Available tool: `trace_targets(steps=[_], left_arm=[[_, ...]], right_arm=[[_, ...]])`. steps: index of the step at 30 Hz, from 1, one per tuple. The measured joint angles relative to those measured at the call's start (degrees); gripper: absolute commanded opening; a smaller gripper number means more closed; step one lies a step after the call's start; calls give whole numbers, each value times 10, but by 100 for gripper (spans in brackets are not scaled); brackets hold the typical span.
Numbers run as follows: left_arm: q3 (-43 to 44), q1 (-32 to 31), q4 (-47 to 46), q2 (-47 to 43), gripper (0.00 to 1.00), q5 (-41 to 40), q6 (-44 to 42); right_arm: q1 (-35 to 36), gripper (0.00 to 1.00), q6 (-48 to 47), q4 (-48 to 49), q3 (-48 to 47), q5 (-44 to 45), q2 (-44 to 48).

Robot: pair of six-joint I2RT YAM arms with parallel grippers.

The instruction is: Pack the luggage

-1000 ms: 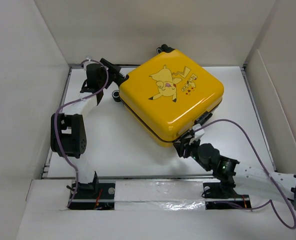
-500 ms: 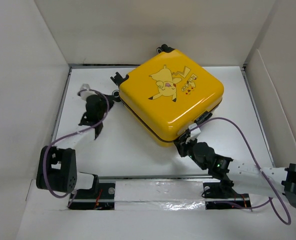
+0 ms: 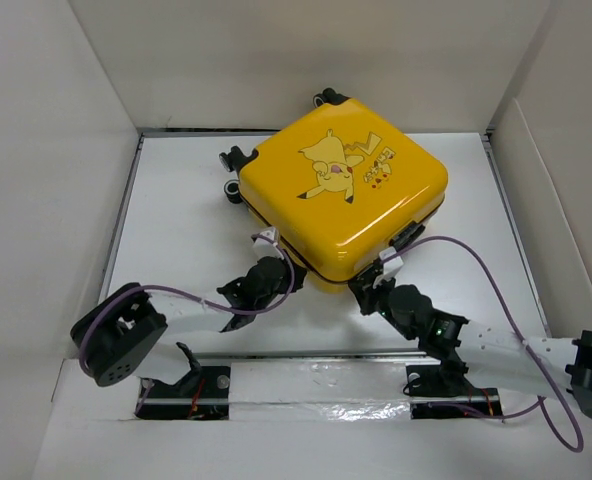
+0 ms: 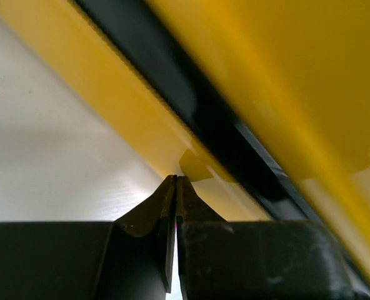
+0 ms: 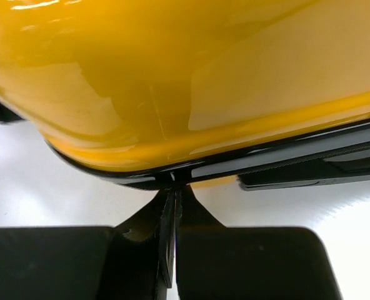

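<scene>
The luggage (image 3: 346, 190), a yellow suitcase with a cartoon print, lies flat and closed on the white table. My left gripper (image 3: 281, 263) is shut and empty, low against its near-left side. In the left wrist view the left gripper (image 4: 175, 179) has its tips at the lower yellow shell (image 4: 141, 131), just under the black zipper band (image 4: 191, 106). My right gripper (image 3: 363, 288) is at the near corner. In the right wrist view the right gripper (image 5: 174, 191) is shut, its tips touching the zipper band (image 5: 285, 156) under the yellow lid (image 5: 172, 75). Nothing shows between its fingers.
Black wheels (image 3: 233, 162) stick out at the suitcase's far-left side, and another wheel (image 3: 327, 97) at the back. A black side handle (image 3: 408, 235) faces the right arm. White walls (image 3: 46, 200) enclose the table. A metal rail (image 3: 306, 355) runs along the near edge.
My left arm swung from the far-left wheels across to the suitcase's near-left side, and its jaws went from open to shut. The right gripper closed at the near corner.
</scene>
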State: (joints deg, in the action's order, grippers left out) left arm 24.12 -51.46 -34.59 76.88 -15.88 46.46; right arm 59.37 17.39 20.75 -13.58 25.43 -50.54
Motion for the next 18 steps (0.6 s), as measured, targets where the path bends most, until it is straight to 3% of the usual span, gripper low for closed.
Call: trace_targets(steps=[9,13,18], left_arm=[[69,-2,23,103,0,-8,-30],[92,-2,30,125,0,-7,-29],[106,5,45,153,0,-9,-28]], right_arm=[[16,0,14,-82,-6,-35,59],[50,0,19,-115,-53,-7,14],[128,0,19,-141,-137,107,-106]])
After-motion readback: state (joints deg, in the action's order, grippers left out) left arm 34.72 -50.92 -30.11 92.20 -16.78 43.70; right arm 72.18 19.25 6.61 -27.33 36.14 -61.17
